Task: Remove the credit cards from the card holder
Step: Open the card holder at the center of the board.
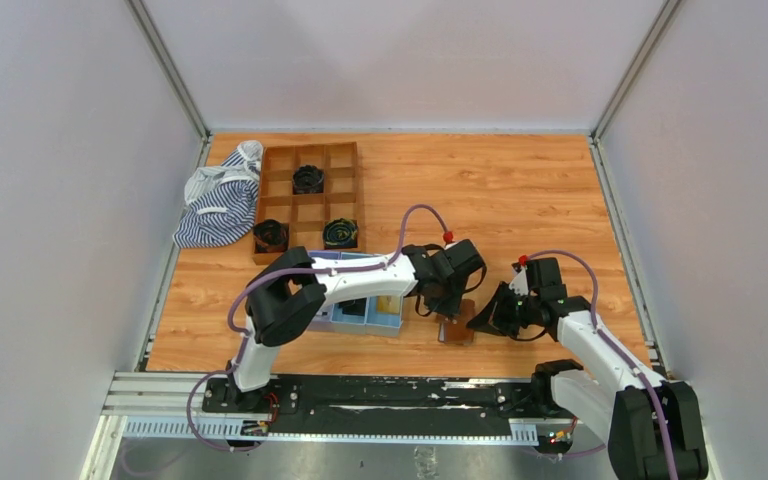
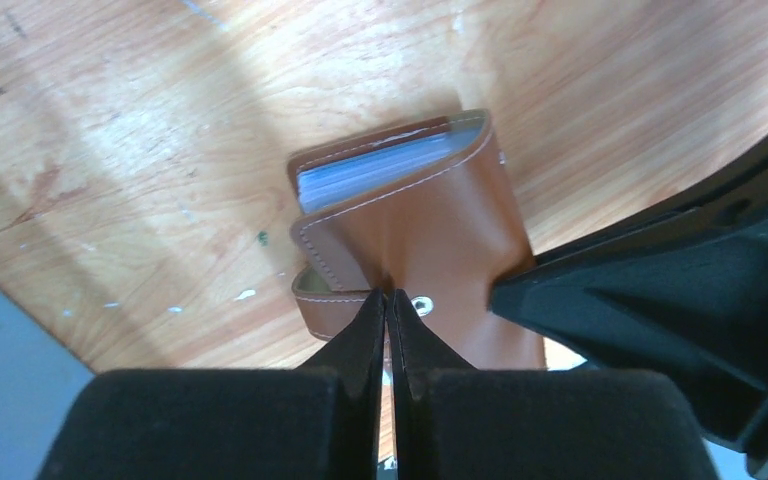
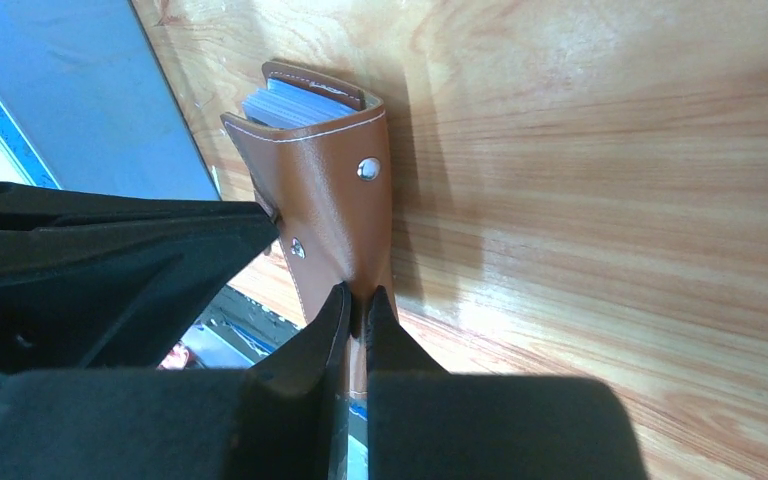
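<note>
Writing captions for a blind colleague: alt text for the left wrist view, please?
The left gripper, jaws shut, pinches the near edge of a brown card holder on a wooden table; pale cards show in its far end. The right gripper enters from the right and touches the holder.

We see a wood-grain tabletop (image 1: 520, 190) stretching well beyond the left gripper (image 1: 449, 314). Pale grey walls (image 1: 400, 60) box it in behind and to both sides of the gripper, with metal corner posts (image 1: 172, 70) far behind it. An aluminium rail (image 1: 150, 392) runs nearer than the gripper. There is soft glare on the wood near it.
</note>
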